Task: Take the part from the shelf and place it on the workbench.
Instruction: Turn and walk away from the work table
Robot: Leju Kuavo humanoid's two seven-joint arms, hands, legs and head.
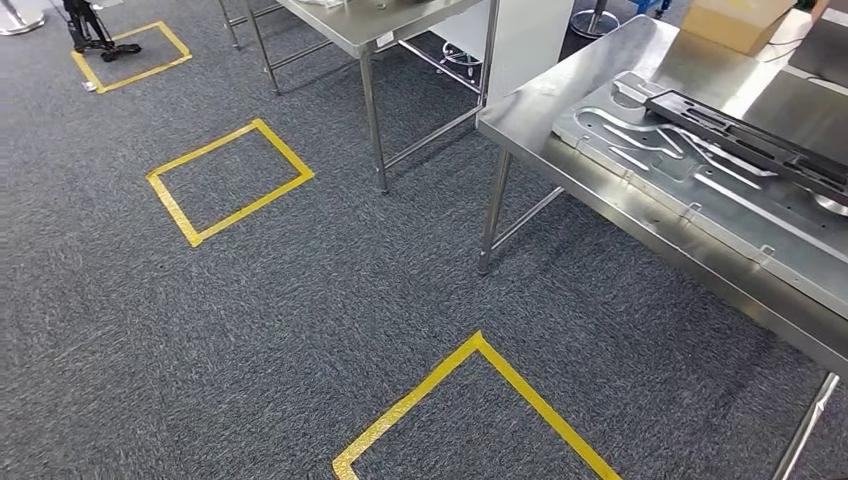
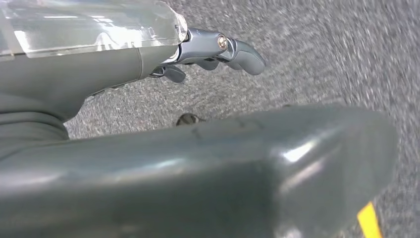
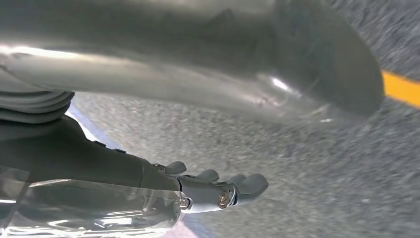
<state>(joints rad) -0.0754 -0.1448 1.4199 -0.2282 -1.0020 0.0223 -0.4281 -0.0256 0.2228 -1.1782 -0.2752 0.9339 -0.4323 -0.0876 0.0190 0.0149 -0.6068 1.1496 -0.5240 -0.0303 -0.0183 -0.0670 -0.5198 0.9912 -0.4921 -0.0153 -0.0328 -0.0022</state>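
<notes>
A steel workbench [image 1: 600, 70] stands at the right of the head view. On it lies a silver fixture plate [image 1: 700, 200] with cut-out shapes, and a long black frame part [image 1: 750, 135] rests across the plate. My left hand [image 2: 124, 69] hangs above the grey carpet, its fingers [image 2: 242, 54] stretched out with nothing in them. My right hand [image 3: 124, 173] hangs the same way over the carpet, its fingers [image 3: 247, 186] extended and empty.
A second steel table [image 1: 370, 25] stands at the back, and a cardboard box [image 1: 735, 20] sits on the workbench's far end. Yellow tape squares [image 1: 230, 180] [image 1: 480, 400] mark the carpet. A black stand [image 1: 95, 35] occupies the far left square.
</notes>
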